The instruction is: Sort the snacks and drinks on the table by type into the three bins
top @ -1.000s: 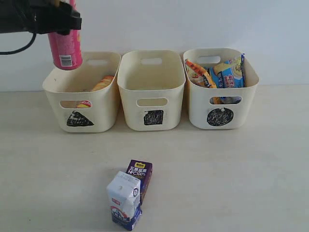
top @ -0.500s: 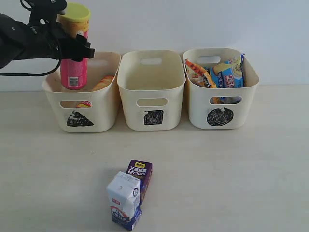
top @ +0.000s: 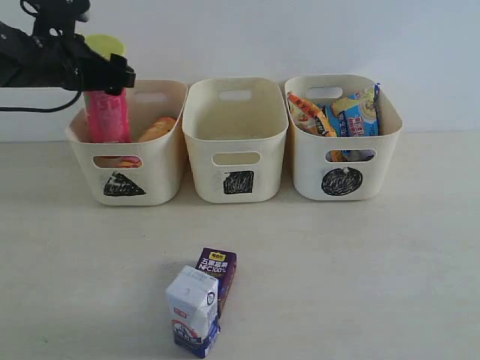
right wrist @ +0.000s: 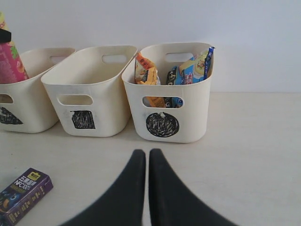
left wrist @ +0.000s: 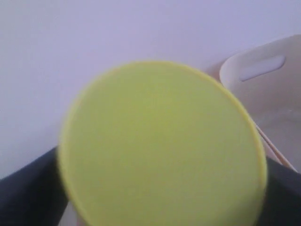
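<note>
- Stands open around the pink chip tube (top: 107,116) near its top: left gripper (top: 105,73), fingers on either side.
- Points its yellow-green lid (left wrist: 162,146) up, long axis vertical.
- Sinks its lower end below the left gripper into the triangle bin (top: 161,161), beside a leaning yellow-and-red tube (top: 159,128).
- Farther from that gripper: square bin (top: 202,161), then circle bin (top: 304,169) holding orange bag (top: 309,112) and noodle pack (top: 360,116).
- Right gripper (right wrist: 146,153): fingers pressed together above the table (right wrist: 244,155), juice box (right wrist: 21,194) lying nearby.

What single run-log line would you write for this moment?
left gripper: open around pink tube, tube partly inside triangle bin | right gripper: shut, holding nothing | milk carton, juice box: on table
</note>
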`<state>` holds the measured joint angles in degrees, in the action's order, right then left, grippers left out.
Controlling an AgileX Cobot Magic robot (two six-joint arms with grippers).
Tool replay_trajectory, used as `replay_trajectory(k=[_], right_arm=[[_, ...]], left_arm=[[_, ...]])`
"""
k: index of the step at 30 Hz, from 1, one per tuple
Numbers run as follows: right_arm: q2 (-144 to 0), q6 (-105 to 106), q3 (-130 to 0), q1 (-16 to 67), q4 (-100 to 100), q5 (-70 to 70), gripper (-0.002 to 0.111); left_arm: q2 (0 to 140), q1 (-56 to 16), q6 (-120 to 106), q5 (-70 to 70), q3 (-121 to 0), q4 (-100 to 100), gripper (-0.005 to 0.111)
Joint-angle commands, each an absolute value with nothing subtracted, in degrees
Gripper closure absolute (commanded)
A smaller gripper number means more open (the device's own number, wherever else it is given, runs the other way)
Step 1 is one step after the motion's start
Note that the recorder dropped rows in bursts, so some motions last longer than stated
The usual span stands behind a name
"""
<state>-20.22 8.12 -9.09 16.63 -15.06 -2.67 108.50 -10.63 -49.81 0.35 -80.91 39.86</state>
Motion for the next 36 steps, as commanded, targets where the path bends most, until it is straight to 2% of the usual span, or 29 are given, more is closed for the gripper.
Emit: replay_trajectory(k=[1,5,8,13,18,36], right_arm=[[-20.0,8.0,-9.1,16.5,-14.9,-2.4,0.108],[-20.0,8.0,-9.1,16.5,-14.9,-2.5,0.108],[-20.0,7.9,-9.1,16.5,-14.9,-2.5,0.108],[-20.0,7.9,-9.1,16.5,-14.9,-2.5,0.108],[-20.0,7.9,-9.1,16.5,-14.9,-2.7,0.108],[-20.0,6.3,-9.1,16.5,-14.9,-3.2,0.108]], left_arm=[[104.6,-8.6,-47.4,1.9,-81.3,39.9,0.042],[101.0,-6.2,-46.6,8.0,-81.3,39.9,0.070],[98.4,-3.4,-43.7,14.2,-81.3,39.9,0.101],[91.1,4.3,-31.9,24.7,-79.1,39.9,0.103],[81.8,7.5,-29.5,24.7,-72.3,39.8,0.103],[18.1,7.5,-25.7,16.5,-31.4,40.0,0.103]])
